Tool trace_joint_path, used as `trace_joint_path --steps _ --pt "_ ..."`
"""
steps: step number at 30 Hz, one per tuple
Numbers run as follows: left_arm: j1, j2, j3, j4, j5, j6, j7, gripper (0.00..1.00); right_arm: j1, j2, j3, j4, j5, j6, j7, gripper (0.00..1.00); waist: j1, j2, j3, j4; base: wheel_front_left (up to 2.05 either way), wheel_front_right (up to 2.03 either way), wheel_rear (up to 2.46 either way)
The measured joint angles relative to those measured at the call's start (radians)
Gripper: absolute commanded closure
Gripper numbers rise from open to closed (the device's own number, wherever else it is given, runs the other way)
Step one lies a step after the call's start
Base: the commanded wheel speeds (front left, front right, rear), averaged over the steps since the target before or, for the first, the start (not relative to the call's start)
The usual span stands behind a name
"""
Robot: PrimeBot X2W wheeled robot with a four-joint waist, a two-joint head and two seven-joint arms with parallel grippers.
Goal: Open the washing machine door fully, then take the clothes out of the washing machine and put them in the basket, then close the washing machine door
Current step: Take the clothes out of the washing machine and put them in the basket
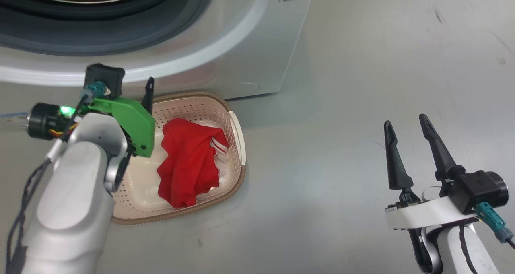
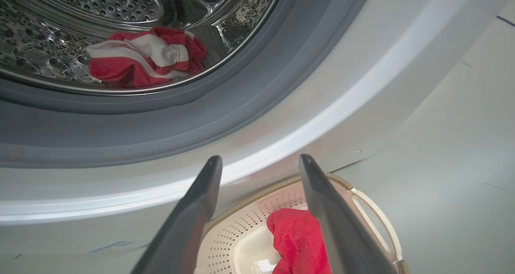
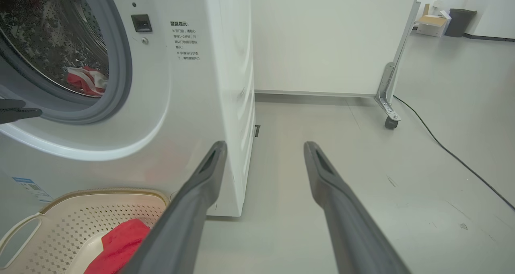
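The white washing machine [image 1: 249,32] stands open, and its door is out of view. One red garment with white stripes [image 2: 141,60] lies low in the steel drum, inside the grey gasket [image 2: 225,105]. A second red garment [image 1: 189,165] lies in the cream basket [image 1: 237,145] on the floor against the machine's front. My left gripper [image 2: 259,159] hangs open and empty above the basket's far end, just below the drum opening. My right gripper [image 1: 404,123] is open and empty over bare floor, well to the right of the basket.
To the right of the machine, grey floor runs to a white panel on a caster [image 3: 391,121], with a black cable [image 3: 454,157] across the floor. A cardboard box [image 3: 432,24] and a dark bin [image 3: 458,22] stand far off. A blue label [image 3: 30,185] marks the machine's lower corner.
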Motion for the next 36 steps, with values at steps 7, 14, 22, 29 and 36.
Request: trace_joint_path --steps 7,14,22,29,36 --pt "-0.178 0.059 0.051 0.014 0.0 -0.009 0.121 0.0 -0.055 0.001 0.009 0.001 0.029 0.0 0.0 0.0 0.0 0.0 0.083 -0.037 0.0 0.0 0.0" --pt "-0.328 0.155 0.074 0.015 0.016 -0.038 0.223 0.0 -0.103 0.004 0.035 0.02 0.053 0.004 0.0 0.0 0.0 0.0 0.157 -0.081 0.0 0.0 0.0" --pt "-0.461 0.241 0.076 0.021 0.051 -0.072 0.331 0.0 -0.155 0.004 0.068 0.025 0.1 0.009 0.0 0.0 0.0001 0.0 0.224 -0.142 0.0 0.0 0.0" --pt "-0.573 0.32 0.086 0.022 0.068 -0.09 0.406 0.0 -0.197 0.005 0.11 0.023 0.176 0.007 0.0 0.0 0.0001 0.0 0.283 -0.206 0.0 0.0 0.0" --pt "-0.635 0.386 0.115 0.028 0.086 -0.093 0.441 0.0 -0.226 0.006 0.137 0.024 0.221 -0.003 0.0 0.0 0.0001 0.0 0.33 -0.263 0.0 0.0 0.0"
